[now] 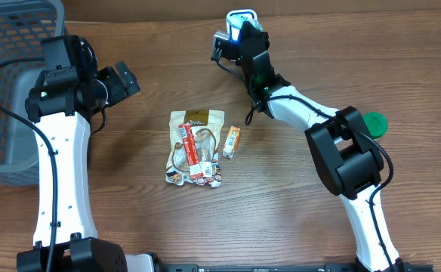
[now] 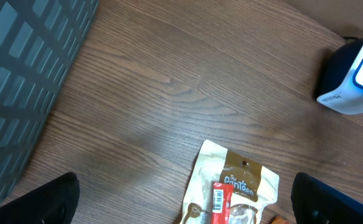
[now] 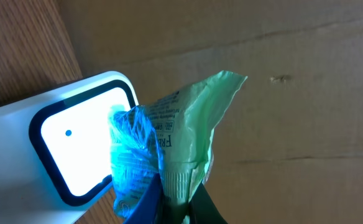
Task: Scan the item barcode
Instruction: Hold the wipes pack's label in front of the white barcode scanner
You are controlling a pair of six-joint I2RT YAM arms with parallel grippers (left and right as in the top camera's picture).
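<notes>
Lying before scanner (image 2: pixel 355 74): snack pouch (image 1: pixel 195 147), orange box (image 1: pixel 232 141).

Even, bright light; scanner (image 3: pixel 76 155) glows blue (foreground blurred).

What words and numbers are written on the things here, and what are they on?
"FR": start of a word on the green packet, rest hidden.
Brown label on the tan pouch: too blurred to read in full.
Barcode digits on the red strip: too small.
Grey print on the white scanner: blurred.
Print on the orange box: too small.
</notes>
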